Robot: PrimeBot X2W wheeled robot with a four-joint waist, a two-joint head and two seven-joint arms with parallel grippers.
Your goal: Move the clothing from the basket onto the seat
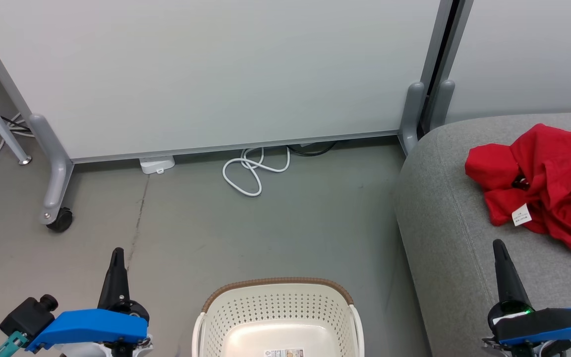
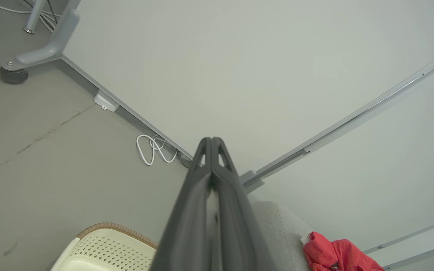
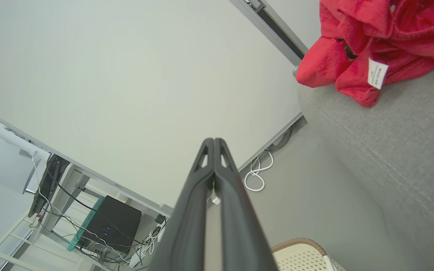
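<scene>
The red clothing [image 1: 543, 186] lies crumpled on the grey seat [image 1: 444, 218] at the right, a small white tag showing; it also appears in the left wrist view [image 2: 337, 256] and the right wrist view [image 3: 367, 49]. The cream basket [image 1: 278, 317] with its brown rim stands on the floor at bottom centre, and what shows of its inside holds no clothing. My left gripper [image 1: 117, 254] is shut at the lower left over the floor, holding nothing. My right gripper [image 1: 498, 245] is shut at the lower right over the seat's front, below the clothing, holding nothing.
A large white partition panel [image 1: 206, 74] on grey wheeled feet [image 1: 57, 218] stands behind the basket. A coiled white cable [image 1: 253, 171] and a white adapter [image 1: 156, 164] lie at its base. A desk with a black box [image 3: 111, 224] and cables shows in the right wrist view.
</scene>
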